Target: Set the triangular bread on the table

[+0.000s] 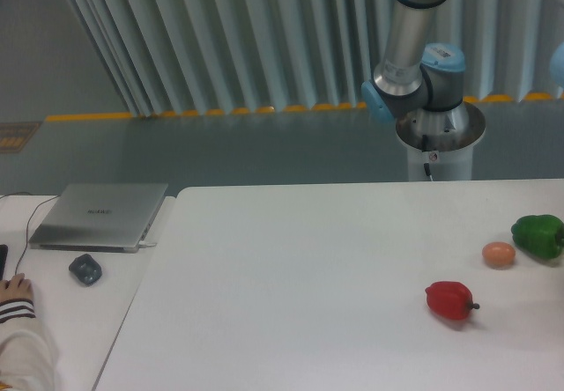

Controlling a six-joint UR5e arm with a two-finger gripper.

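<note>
At the far left edge, a person's hand (13, 290) in a white sleeve rests on the side desk (62, 320), close to a dark mouse (85, 269) and a closed silver laptop (99, 216); this placement suggests an operator station kept apart from the robot's work area. To the right lies the table (300, 285), a large plain white top whose left and centre portions carry nothing visible, which makes that zone the likely set-down area for the bread. Further right, near the front, a red pepper (451, 300) lies on its side with its stem pointing right. Beyond it, a small tan egg-like ball (499, 254) sits just beside a green pepper (538, 236) at the right edge; these three items are grouped on the right side, well apart from the open centre. Behind the table stands the robot base (438, 140), and the arm (405, 47) rises from it and leaves the picture at the top. The gripper is outside the view, so whether its fingers are apart, together or clamped on anything cannot be determined. The triangular bread is not visible anywhere in the picture; it is judged to be either carried out of view or located beyond the picture edge, and placement is not yet done.
</note>
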